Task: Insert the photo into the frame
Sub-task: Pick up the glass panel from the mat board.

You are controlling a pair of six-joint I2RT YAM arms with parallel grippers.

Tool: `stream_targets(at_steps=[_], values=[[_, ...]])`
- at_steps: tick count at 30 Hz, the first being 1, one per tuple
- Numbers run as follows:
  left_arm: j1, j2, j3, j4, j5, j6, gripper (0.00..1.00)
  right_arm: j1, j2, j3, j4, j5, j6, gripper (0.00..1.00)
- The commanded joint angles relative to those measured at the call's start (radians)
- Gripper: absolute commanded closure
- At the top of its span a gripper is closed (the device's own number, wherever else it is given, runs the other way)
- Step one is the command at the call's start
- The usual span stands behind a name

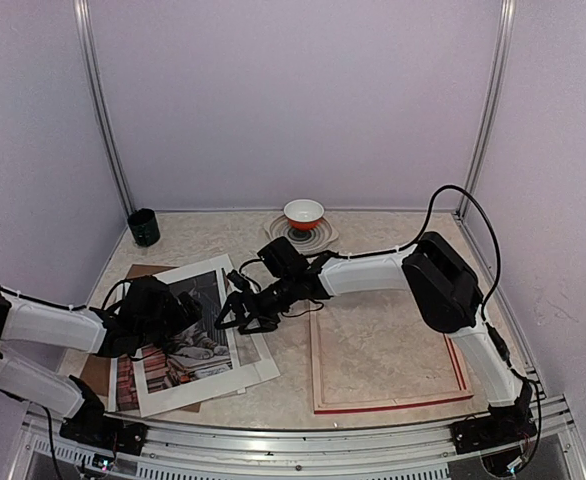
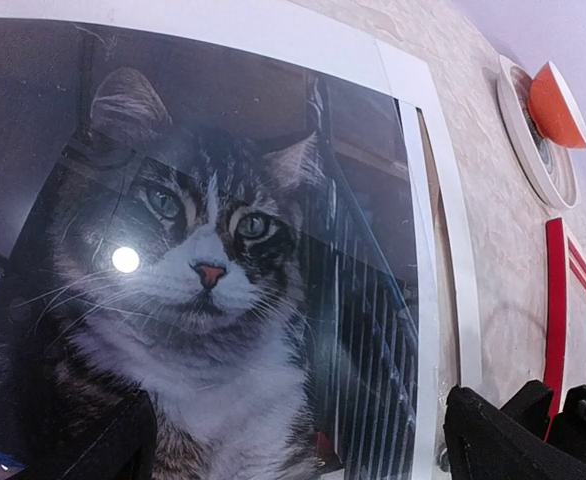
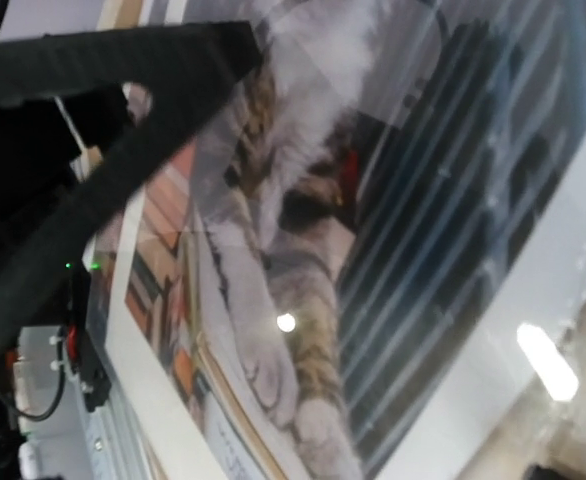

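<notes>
Photo [image 1: 195, 345]: cat print, flat on the tabletop [image 1: 213, 235], near left. A white mat [image 1: 213, 390] borders it and a brown board [image 1: 145, 271] lies beneath.
Left fingers [image 2: 493, 435]: spread wide, low over the cat's chest, gripping nothing.
Right fingers [image 3: 103, 60]: spread wide too, over the photo's right side, empty.
Frame [image 1: 393, 404]: flat on the tabletop, near right, apart from the photo. Its pale wood back faces up and a red edge shows.
Far centre: red-and-white bowl [image 1: 304, 212] on a ringed plate [image 1: 323, 238].
Far left: dark cup [image 1: 143, 228].
</notes>
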Motion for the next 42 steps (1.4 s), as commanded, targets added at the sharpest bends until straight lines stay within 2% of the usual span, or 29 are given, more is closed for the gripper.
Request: stream_targets(at_steps=[1, 10, 20, 25, 33, 39, 42], values=[[-0.009, -0.012, -0.022, 0.008, 0.019, -0.010, 0.01, -0.018, -0.042, -0.074, 0.139, -0.082, 0.091, 0.01], [-0.009, -0.009, -0.029, 0.020, 0.028, -0.015, 0.01, -0.038, -0.049, -0.212, 0.428, -0.175, 0.289, 0.01], [-0.011, -0.014, -0.034, 0.023, 0.030, -0.017, 0.01, -0.045, -0.022, -0.235, 0.552, -0.227, 0.392, 0.02], [-0.011, -0.015, -0.035, 0.026, 0.030, -0.018, 0.01, -0.046, -0.015, -0.230, 0.542, -0.226, 0.393, 0.13], [-0.011, -0.012, -0.034, 0.029, 0.030, -0.017, 0.01, -0.047, 0.019, -0.232, 0.548, -0.235, 0.419, 0.24], [-0.012, -0.012, -0.034, 0.029, 0.030, -0.017, 0.01, -0.049, 0.037, -0.228, 0.562, -0.247, 0.444, 0.40], [-0.012, -0.018, -0.034, 0.031, 0.029, -0.017, 0.01, -0.052, 0.038, -0.233, 0.560, -0.239, 0.452, 0.43]])
